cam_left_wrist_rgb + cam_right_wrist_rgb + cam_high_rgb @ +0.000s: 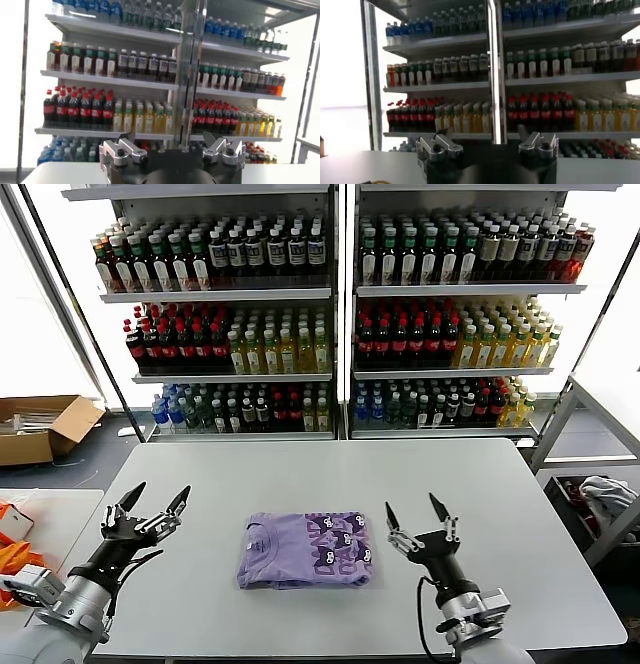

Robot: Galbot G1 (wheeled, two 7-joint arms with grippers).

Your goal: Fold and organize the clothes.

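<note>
The lavender T-shirt (305,549) lies folded into a neat rectangle on the grey table (320,474), near its front middle, with the printed dark-and-white figures showing on its right half. My left gripper (155,499) is open and empty, raised left of the shirt with its fingers pointing forward. My right gripper (413,511) is open and empty, raised right of the shirt. In the left wrist view the left gripper (170,141) stands wide apart, facing the shelves. In the right wrist view the right gripper (487,135) does the same. The shirt is out of view in both wrist views.
Shelves of bottled drinks (330,314) stand behind the table. A cardboard box (40,429) sits on the floor at the left. Orange cloth (12,556) lies at the far left. A grey-white bundle of cloth (605,496) lies in a frame at the right.
</note>
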